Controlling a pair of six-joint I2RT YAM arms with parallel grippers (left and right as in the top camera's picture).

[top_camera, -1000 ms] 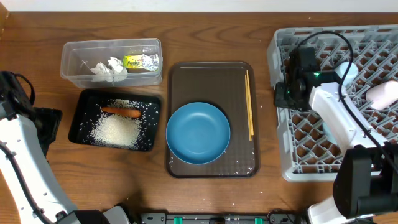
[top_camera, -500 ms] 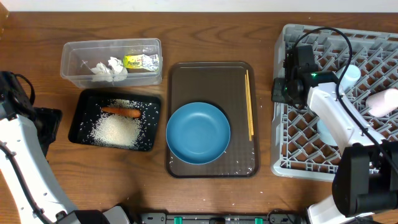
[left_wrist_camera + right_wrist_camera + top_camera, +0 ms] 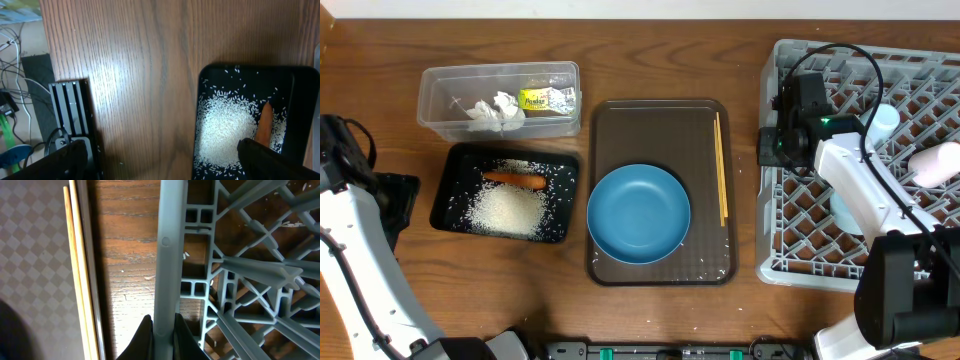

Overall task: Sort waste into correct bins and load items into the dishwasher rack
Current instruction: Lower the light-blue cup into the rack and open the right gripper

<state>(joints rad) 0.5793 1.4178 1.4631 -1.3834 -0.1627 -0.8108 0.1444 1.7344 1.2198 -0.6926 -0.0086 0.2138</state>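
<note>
Wrist close-up, right pincer (image 3: 163,330) gripping rack (image 3: 167,240) rim, chopsticks (image 3: 76,255) alongside

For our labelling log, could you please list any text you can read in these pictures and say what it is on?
Yellow-green wrapper in the clear box: dark print, too blurred to read.
No other text shows in any view.
</note>
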